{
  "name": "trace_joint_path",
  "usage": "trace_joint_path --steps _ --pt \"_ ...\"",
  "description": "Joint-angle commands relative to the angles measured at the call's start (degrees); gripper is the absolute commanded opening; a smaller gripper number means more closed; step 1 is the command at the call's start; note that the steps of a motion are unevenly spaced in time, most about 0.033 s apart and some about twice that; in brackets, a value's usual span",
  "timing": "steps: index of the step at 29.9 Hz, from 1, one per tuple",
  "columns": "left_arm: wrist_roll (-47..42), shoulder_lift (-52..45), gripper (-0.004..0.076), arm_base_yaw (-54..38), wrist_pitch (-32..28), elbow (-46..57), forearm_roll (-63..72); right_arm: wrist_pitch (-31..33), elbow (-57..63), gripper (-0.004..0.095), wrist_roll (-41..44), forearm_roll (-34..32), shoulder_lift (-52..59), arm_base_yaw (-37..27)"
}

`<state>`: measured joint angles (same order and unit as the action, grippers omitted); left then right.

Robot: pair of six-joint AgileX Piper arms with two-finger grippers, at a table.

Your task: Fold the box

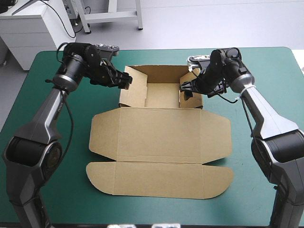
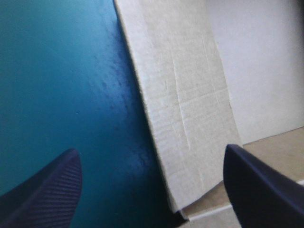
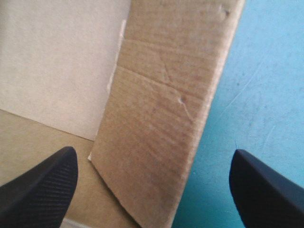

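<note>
Flat lid panels of the brown box [image 1: 161,137] lie on the table [image 1: 47,85], its far walls raised but seemingly untucked, while left fingers [image 2: 47,190] and right fingers [image 3: 38,190] stand wide apart astride the side walls, gripping nothing.

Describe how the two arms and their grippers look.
The left arm and right arm have silver-grey tapered shells with black joints and wrists. The left gripper and right gripper are black, each with two broad curved fingers, finely ribbed on the inner face.
</note>
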<state>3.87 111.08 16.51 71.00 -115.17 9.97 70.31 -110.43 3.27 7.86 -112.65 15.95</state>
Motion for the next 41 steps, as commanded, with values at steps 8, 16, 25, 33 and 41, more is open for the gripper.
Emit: trace_joint_path --steps 8,16,25,33,41 --pt "6.08 -20.69 0.0097 -0.93 2.69 -0.4 1.48 0.26 -6.67 0.0766 -1.07 -1.6 9.58 -0.01" --pt "11.76 -35.81 -0.0006 -0.93 2.69 11.63 0.39 1.19 -6.77 0.0764 -1.07 -2.53 9.8 -0.01" --pt "12.8 -52.71 -0.0008 -0.93 2.69 37.24 -2.09 -0.09 -6.77 0.0764 -1.07 -2.64 9.17 -0.01" --pt "10.82 -63.98 -0.0008 -0.93 1.55 59.3 -1.38 -1.59 -6.77 0.0765 -1.07 -2.75 4.5 -0.01" --pt "9.43 -70.24 -0.0008 -0.93 -2.7 71.6 -1.5 -6.82 -6.77 0.0764 -0.84 -2.64 -2.55 -0.01"
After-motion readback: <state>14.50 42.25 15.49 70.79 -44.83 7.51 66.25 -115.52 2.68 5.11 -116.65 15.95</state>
